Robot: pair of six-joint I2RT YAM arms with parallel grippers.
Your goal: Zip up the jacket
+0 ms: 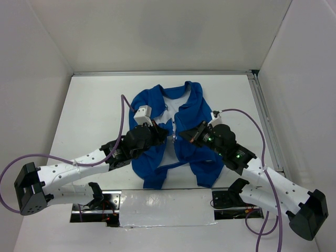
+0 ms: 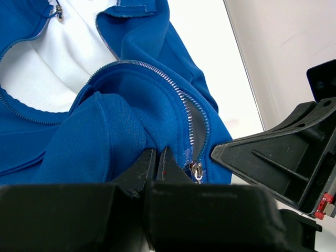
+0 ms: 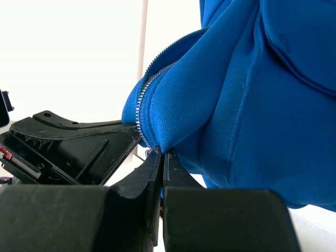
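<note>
The royal-blue jacket (image 1: 194, 113) lies open on the white table, its white lining (image 1: 169, 107) showing at the middle. My left gripper (image 1: 167, 134) is shut on a fold of the jacket's left front edge (image 2: 126, 131), just beside the silver zipper slider (image 2: 196, 170). My right gripper (image 1: 185, 136) is shut on the right front edge (image 3: 173, 126) by its zipper teeth (image 3: 139, 113). Both grippers meet at the lower middle of the jacket and hold the edges lifted high above the table. The other gripper's black body shows in each wrist view (image 2: 278, 157) (image 3: 73, 147).
White walls enclose the table on three sides. A metal rail (image 1: 265, 118) runs along the right edge. Purple cables (image 1: 124, 113) loop above both arms. The arm bases (image 1: 94, 197) sit at the near edge.
</note>
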